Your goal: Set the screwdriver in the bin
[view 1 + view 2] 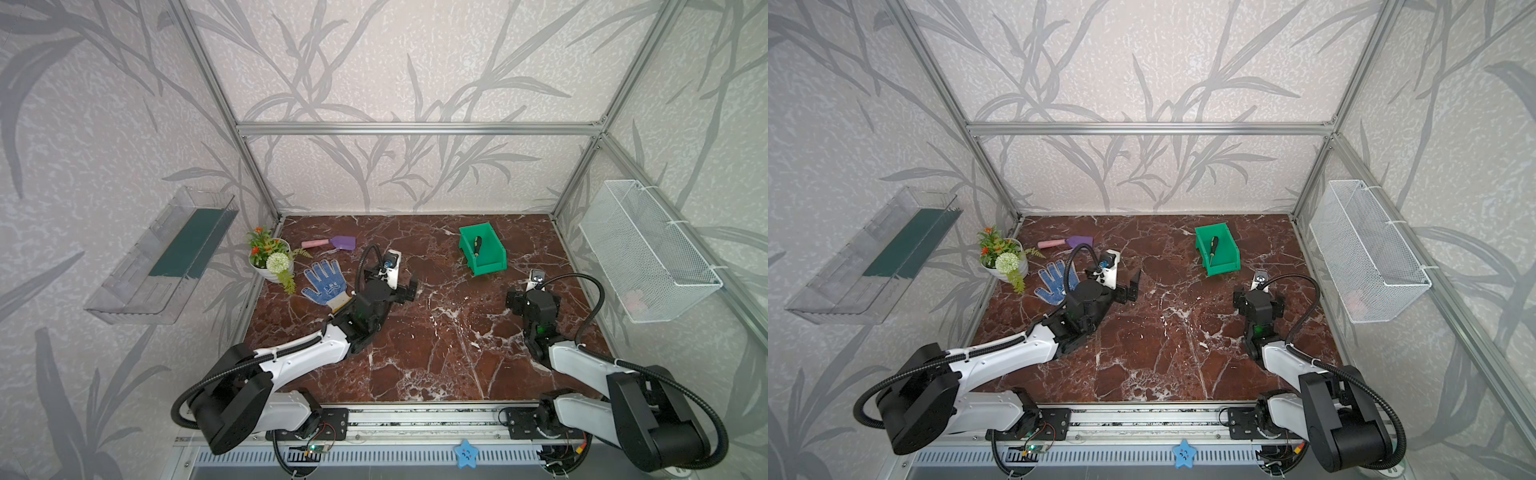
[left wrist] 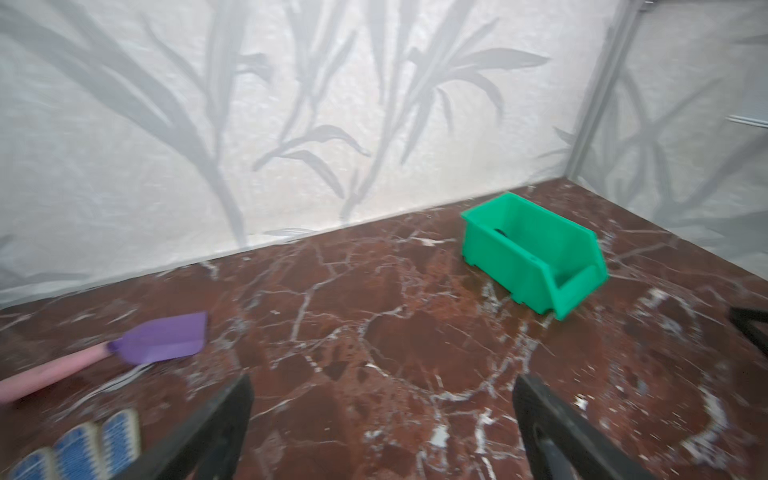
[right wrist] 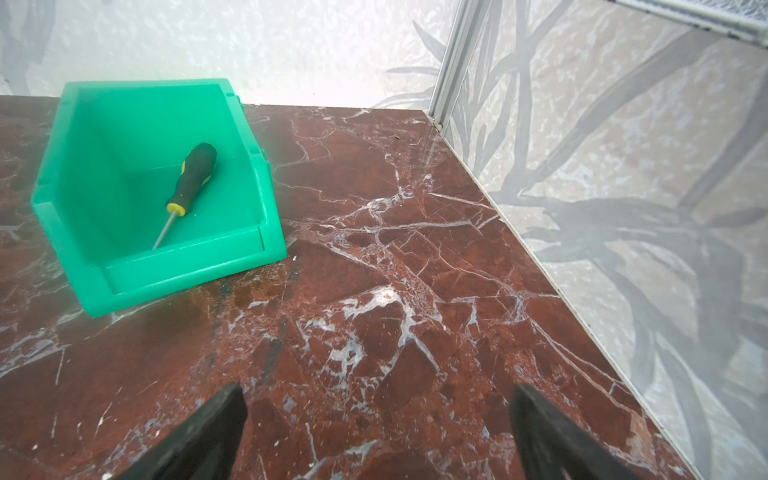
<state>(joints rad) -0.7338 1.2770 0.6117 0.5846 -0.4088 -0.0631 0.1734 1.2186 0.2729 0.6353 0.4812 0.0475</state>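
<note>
The green bin [image 1: 496, 249] [image 1: 1230, 249] stands at the back right of the marble table, its low front lip facing the near side. Inside it lies the screwdriver [image 1: 478, 245] [image 1: 1214, 248], black-and-yellow handle towards the back, silver shaft towards the lip; the right wrist view shows it [image 3: 189, 183] flat on the bin [image 3: 83, 174] floor. My right gripper [image 1: 532, 293] [image 3: 378, 390] is open and empty, on the near side of the bin and a little to its right. My left gripper [image 1: 409, 289] [image 2: 382, 384] is open and empty over mid-table, left of the bin [image 2: 511, 266].
A purple scoop with a pink handle [image 1: 332, 243] [image 2: 162, 338], a blue dotted glove [image 1: 324, 282] and a flower pot [image 1: 272, 259] sit at the back left. A white wire basket [image 1: 648, 249] hangs on the right wall, a clear tray [image 1: 162, 257] on the left wall.
</note>
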